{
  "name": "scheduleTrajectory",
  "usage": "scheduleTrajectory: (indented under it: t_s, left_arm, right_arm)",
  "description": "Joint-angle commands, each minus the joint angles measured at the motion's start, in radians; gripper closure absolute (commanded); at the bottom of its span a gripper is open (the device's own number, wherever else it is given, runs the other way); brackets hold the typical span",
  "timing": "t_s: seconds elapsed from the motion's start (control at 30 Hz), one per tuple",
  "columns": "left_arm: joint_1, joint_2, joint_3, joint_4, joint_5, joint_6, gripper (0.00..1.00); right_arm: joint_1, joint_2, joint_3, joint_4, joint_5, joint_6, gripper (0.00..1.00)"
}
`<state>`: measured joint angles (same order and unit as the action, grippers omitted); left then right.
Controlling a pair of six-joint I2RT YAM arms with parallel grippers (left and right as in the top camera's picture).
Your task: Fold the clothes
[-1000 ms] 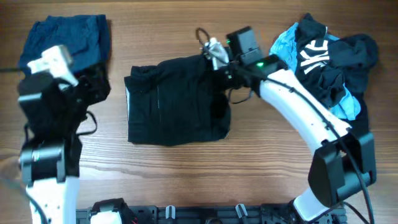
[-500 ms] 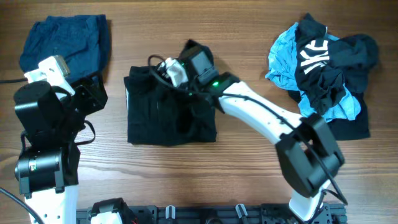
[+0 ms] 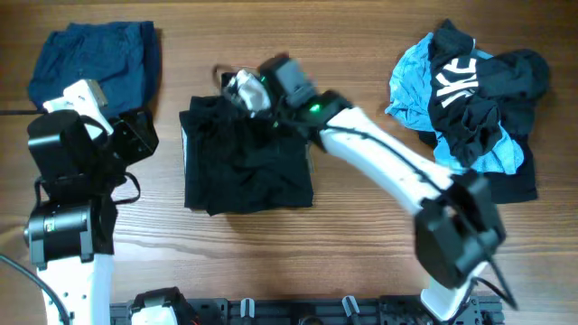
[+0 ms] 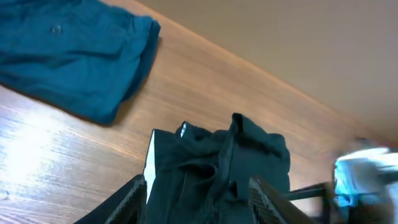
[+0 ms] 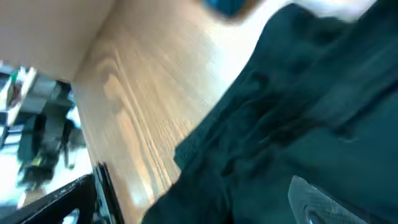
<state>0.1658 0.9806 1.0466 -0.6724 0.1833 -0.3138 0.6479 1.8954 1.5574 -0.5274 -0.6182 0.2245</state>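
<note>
Landmark: a large plain black fabric garment [image 3: 248, 167] lay on the wooden surface [image 3: 361, 235] as a rough rectangle with a rumpled top and a thin pale strip along its left edge.
Other clothes: a flat navy-blue garment [image 3: 95, 59] sat well to the left of and behind the black garment. An unfolded heap of black and light-blue pieces with white lettering [image 3: 470, 99] sat well to its right.
Right tool [image 3: 239, 90]: it hung over the black garment's far edge. In the wrist view its fingers stood wide apart with nothing pinched, and both dark cloth and bare wood showed below.
Left tool [image 4: 198, 196]: it waited off the black garment's left side, above the surface. Its jaws were parted and empty, facing the cloth.
Stage, as judged: the black garment looked roughly folded but not smoothed, and the heap on its right had not been started.
Risk 1: the right tool sat well above loose wrinkles, so lowering it could catch a ridge on a finger and drag the fold open.
Risk 2: a regrasp at the bunched far edge could pick up one layer only, so the layers would slide apart.
Risk 3: the right arm lay across the black garment's right corner, and a swing toward the heap could skew the rectangle.
</note>
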Motion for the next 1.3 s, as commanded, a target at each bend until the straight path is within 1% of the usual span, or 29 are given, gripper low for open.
scheduleTrajectory:
  t_s: [0.0, 0.17, 0.27, 0.3, 0.37, 0.43, 0.47, 0.53, 0.67, 0.7, 0.8, 0.93, 1.0, 1.1, 1.27]
  left_arm:
    - [0.002, 0.064, 0.008, 0.002, 0.058, -0.009, 0.49]
    - [-0.045, 0.179, 0.008, 0.003, 0.063, -0.008, 0.53]
    - [-0.048, 0.224, 0.008, 0.007, 0.045, -0.008, 0.59]
    - [-0.039, 0.225, 0.008, 0.01, 0.032, -0.009, 0.58]
    - [-0.002, 0.203, 0.008, 0.021, 0.026, -0.01, 0.54]
    - [0.029, 0.178, 0.008, 0.022, 0.026, -0.017, 0.5]
    - [0.049, 0.161, 0.008, 0.019, 0.026, -0.016, 0.48]
    - [0.074, 0.148, 0.008, 0.009, 0.025, -0.016, 0.46]
    - [0.096, 0.147, 0.008, -0.018, 0.025, -0.016, 0.46]
    - [0.095, 0.147, 0.008, -0.023, 0.025, -0.016, 0.46]
    - [0.095, 0.147, 0.008, -0.03, 0.025, -0.016, 0.46]
    - [0.095, 0.147, 0.008, -0.045, 0.025, -0.016, 0.46]
    - [0.095, 0.147, 0.008, -0.05, 0.025, -0.016, 0.46]
    - [0.095, 0.147, 0.008, -0.052, 0.025, -0.016, 0.46]
    - [0.095, 0.147, 0.008, -0.051, 0.025, -0.016, 0.46]
  right_arm:
    - [-0.076, -0.08, 0.065, -0.09, 0.159, -0.039, 0.0]
    - [-0.099, -0.039, 0.064, -0.19, 0.22, -0.031, 0.01]
    - [-0.091, 0.0, 0.064, -0.206, 0.219, 0.026, 0.01]
    - [-0.087, 0.016, 0.064, -0.209, 0.22, 0.039, 0.0]
    - [-0.066, 0.058, 0.064, -0.216, 0.272, 0.09, 0.0]
    - [-0.041, 0.084, 0.064, -0.217, 0.376, 0.161, 0.14]
    - [-0.015, 0.101, 0.064, -0.22, 0.473, 0.229, 0.2]
    - [0.037, 0.124, 0.064, -0.217, 0.585, 0.313, 0.23]
    - [0.12, 0.148, 0.064, -0.178, 0.706, 0.472, 0.23]
    - [0.14, 0.156, 0.064, -0.162, 0.733, 0.523, 0.2]
    - [0.177, 0.172, 0.064, -0.097, 0.742, 0.577, 0.18]
    - [0.193, 0.207, 0.064, -0.037, 0.742, 0.61, 0.19]
    - [0.193, 0.223, 0.064, -0.039, 0.742, 0.615, 0.23]
    - [0.193, 0.249, 0.064, -0.045, 0.718, 0.613, 0.38]
    - [0.193, 0.256, 0.064, -0.058, 0.703, 0.593, 0.48]
